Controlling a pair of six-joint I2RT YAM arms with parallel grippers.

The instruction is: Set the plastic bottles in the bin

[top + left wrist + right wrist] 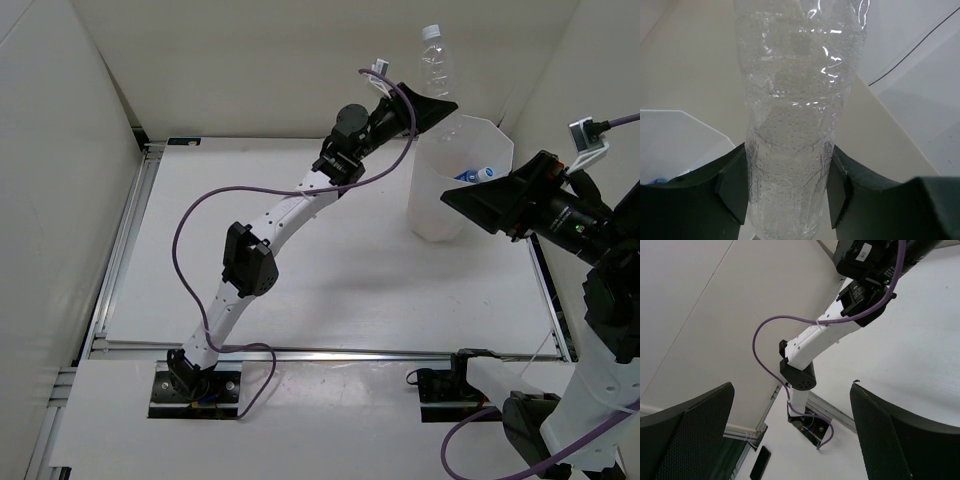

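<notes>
bin (497,133), far right: one blue-and-white bottle (479,174) inside. left gripper (425,108): clamped on clear white-capped bottle (436,62) at far rim, unreleased. right gripper (470,205): jaws apart, empty.

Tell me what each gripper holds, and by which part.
Left gripper: the clear bottle, clamped at its lower body, cap up. Right gripper: nothing, jaws open.

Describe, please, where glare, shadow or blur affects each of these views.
Left wrist: bright glints on the clear bottle, which fills the frame. Top external: even light, with only a faint shadow under the left arm on the table. Right wrist: no glare, and that arm is in sharp focus.
</notes>
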